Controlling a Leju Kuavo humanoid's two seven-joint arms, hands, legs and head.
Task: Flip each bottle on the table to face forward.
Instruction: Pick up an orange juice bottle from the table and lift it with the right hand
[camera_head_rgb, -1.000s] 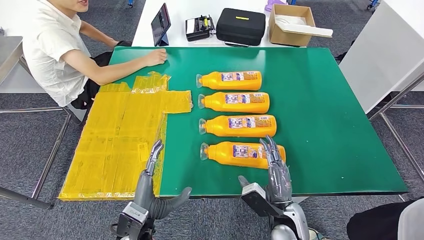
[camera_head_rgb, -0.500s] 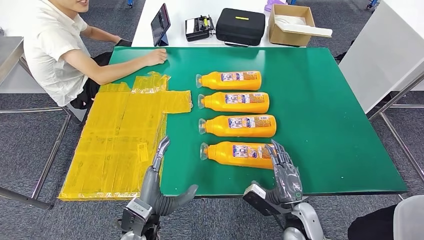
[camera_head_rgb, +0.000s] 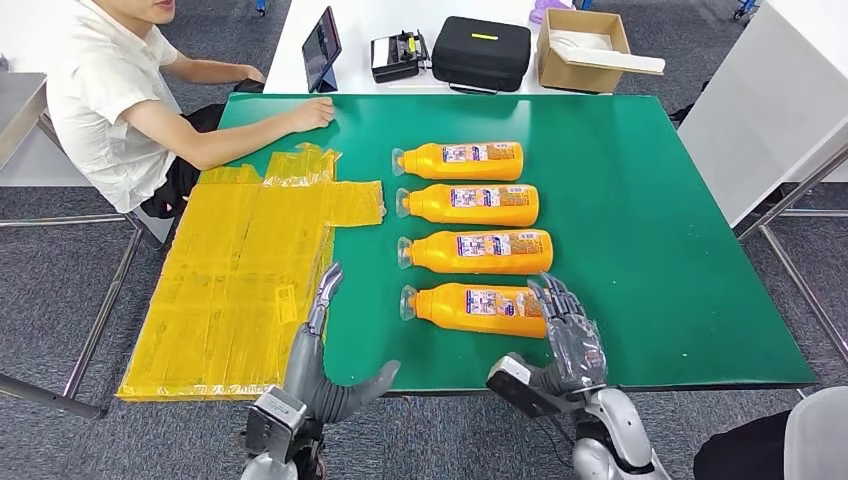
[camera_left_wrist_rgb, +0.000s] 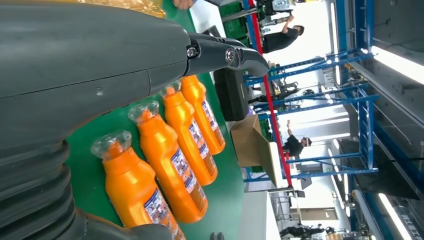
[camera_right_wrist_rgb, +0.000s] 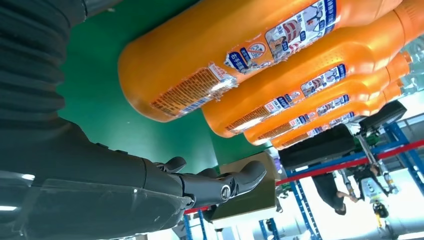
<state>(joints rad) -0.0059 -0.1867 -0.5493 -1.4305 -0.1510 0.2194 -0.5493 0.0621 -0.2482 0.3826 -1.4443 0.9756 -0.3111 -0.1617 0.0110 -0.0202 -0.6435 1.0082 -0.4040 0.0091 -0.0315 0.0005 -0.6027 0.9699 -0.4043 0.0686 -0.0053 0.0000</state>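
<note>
While left hand (camera_head_rgb: 318, 340) hovers, right hand (camera_head_rgb: 566, 335) spread.

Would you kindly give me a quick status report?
Both robot hands open, left, right. Nearest bottle flat beside right robot hand, not gripped. Nothing blocking.

No text legible anywhere. Four orange bottles (camera_head_rgb: 470, 235) each carry a label (camera_head_rgb: 487, 302) with blue, white and red print, too small to read. Right wrist view: near bottle's label (camera_right_wrist_rgb: 295, 27) shows blue-and-white blocks, a red prohibition-style circle and fine print lines, all unreadable.
</note>
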